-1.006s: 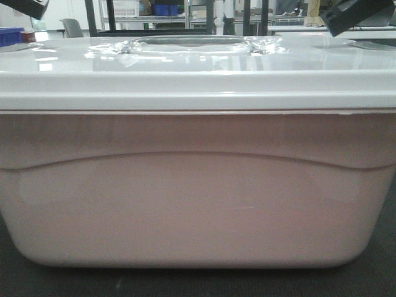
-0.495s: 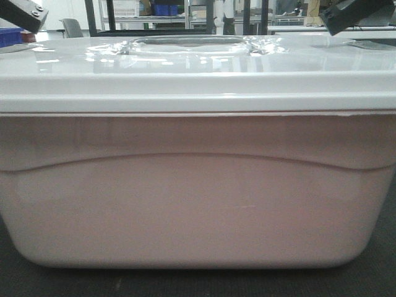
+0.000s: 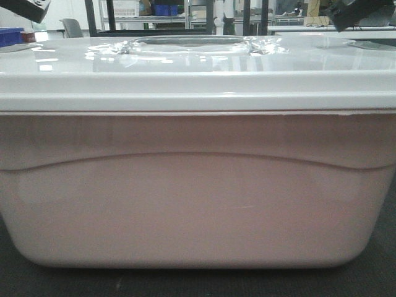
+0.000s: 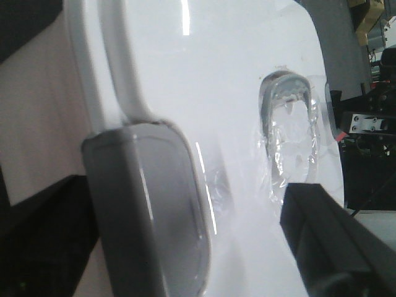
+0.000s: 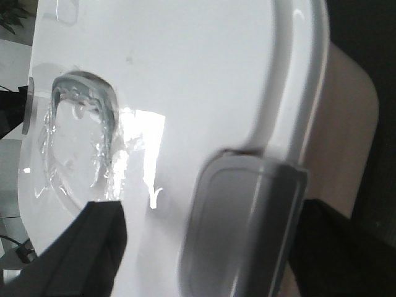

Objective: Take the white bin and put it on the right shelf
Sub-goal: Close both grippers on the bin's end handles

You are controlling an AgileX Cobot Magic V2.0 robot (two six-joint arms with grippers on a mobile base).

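Because the white bin sits wide on the dark surface, each arm takes one end; left gripper and right gripper hang, jaws apart, astride its grey latches. Neither grips yet.

Industrial lab or workshop-type storeroom, not home. Evidence in background of front view: metal rack shelving with blue plastic bins and white crate; another blue bin far left; grey chair; black frame uprights; pale work surfaces.
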